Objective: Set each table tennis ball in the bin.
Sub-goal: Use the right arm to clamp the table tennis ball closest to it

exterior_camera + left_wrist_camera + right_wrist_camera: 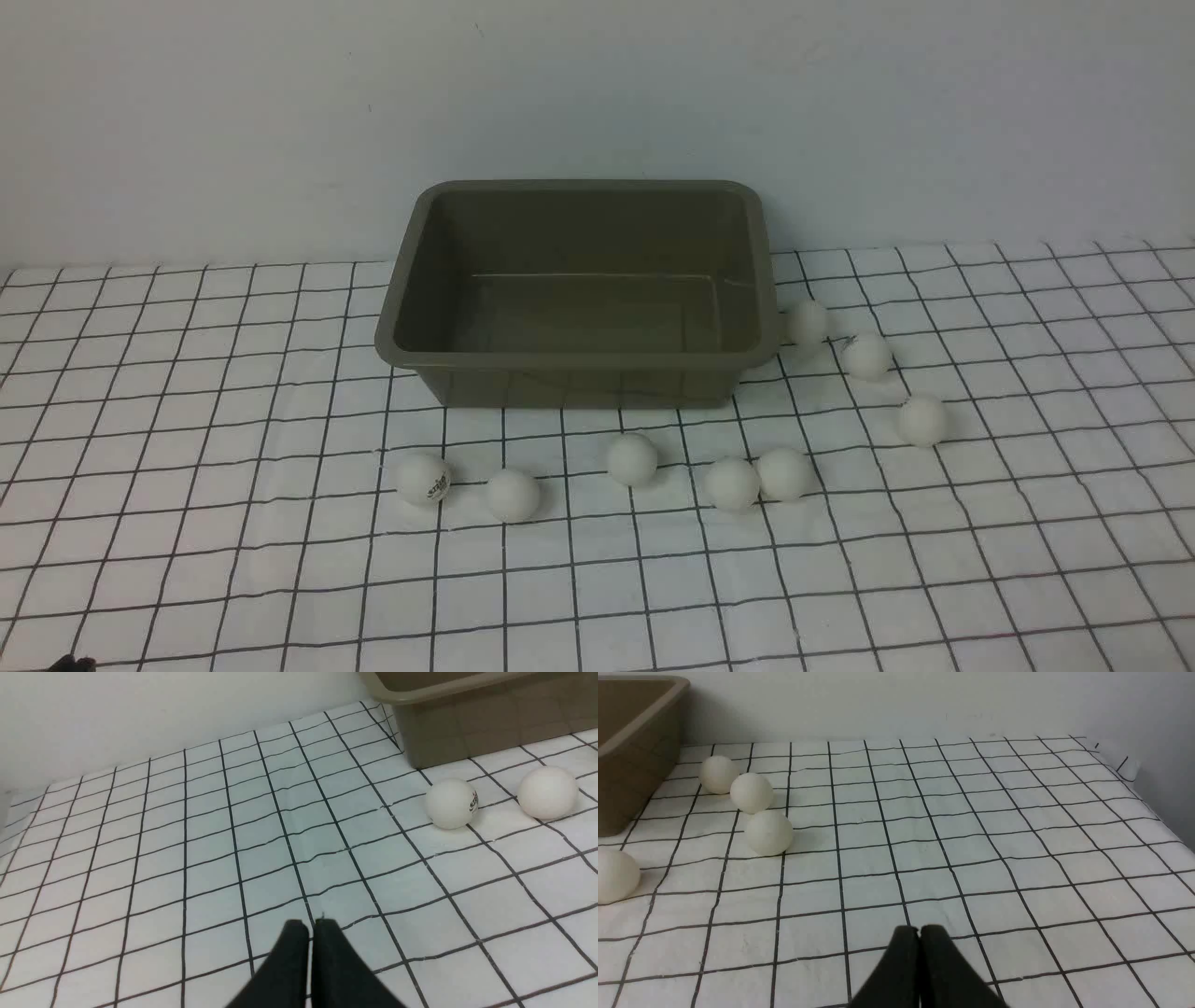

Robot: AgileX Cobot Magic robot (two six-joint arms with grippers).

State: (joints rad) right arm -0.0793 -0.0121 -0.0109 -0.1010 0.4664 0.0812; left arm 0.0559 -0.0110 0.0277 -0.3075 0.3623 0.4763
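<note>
The olive-brown bin (pixel 420 280) stands empty at the back middle of the checked cloth. Several white table tennis balls lie outside it in an arc, from a logo ball (pixel 424 479) at front left, past one (pixel 632 458) in front of the bin, to one (pixel 807 322) beside its right wall. In the left wrist view my left gripper (pixel 311 924) is shut and empty, well short of the logo ball (pixel 451 803) and the bin's corner (pixel 439 742). My right gripper (pixel 919 929) is shut and empty too, apart from the nearest ball (pixel 768 832).
A white cloth with a black grid (pixel 187 523) covers the table, and a plain wall (pixel 597 93) rises just behind the bin. In the right wrist view the cloth's far corner (pixel 1125 760) meets a side wall.
</note>
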